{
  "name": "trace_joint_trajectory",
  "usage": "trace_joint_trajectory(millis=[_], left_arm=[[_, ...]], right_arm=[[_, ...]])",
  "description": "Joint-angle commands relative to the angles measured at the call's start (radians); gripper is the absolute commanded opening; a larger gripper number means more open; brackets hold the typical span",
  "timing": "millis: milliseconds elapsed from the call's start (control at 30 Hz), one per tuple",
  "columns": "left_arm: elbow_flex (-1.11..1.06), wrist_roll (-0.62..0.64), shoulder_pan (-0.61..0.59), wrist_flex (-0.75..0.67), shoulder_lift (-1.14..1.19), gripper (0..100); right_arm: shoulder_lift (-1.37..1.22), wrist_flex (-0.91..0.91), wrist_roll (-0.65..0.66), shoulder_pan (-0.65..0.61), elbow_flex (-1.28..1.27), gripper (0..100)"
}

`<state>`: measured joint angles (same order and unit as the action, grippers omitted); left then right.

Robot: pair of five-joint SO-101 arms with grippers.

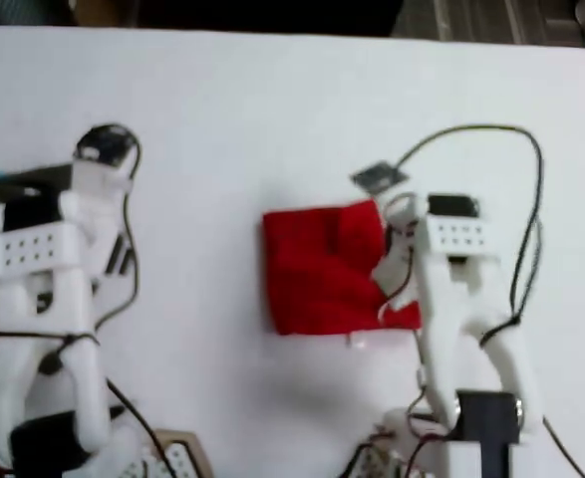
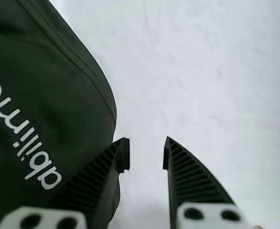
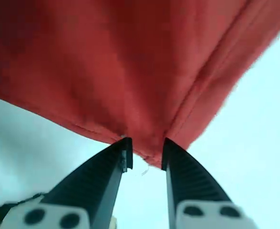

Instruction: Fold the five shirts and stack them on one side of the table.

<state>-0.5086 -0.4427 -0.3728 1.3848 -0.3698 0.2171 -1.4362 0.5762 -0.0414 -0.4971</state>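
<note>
A red shirt [image 1: 317, 274], partly folded, lies in the middle of the white table [image 1: 272, 110]. My right gripper [image 1: 390, 267] is at its right edge. In the right wrist view the red shirt [image 3: 130, 67] reaches toward my right gripper [image 3: 145, 151], which is open at its hem. A dark shirt [image 1: 3, 194] with white print lies at the table's left edge. My left gripper [image 2: 144, 152] hovers just beside this dark shirt [image 2: 39, 105], open, with bare table between its fingers.
A small grey tag [image 1: 379, 178] on a black cable lies behind the right arm. Cables and a board [image 1: 177, 458] sit at the front edge between the arm bases. The far half of the table is bare white surface.
</note>
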Motion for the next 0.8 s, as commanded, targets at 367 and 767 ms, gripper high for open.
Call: trace_joint_trajectory(millis=[367, 767], left_arm=[[0.002, 0.003, 0.005, -0.006, -0.035, 14], [0.002, 0.003, 0.005, -0.009, -0.035, 14]], right_arm=[[-0.259, 0.147, -0.216, -0.007, 0.305, 33.8], [-0.688, -0.035, -0.29, -0.05, 0.615, 33.0]])
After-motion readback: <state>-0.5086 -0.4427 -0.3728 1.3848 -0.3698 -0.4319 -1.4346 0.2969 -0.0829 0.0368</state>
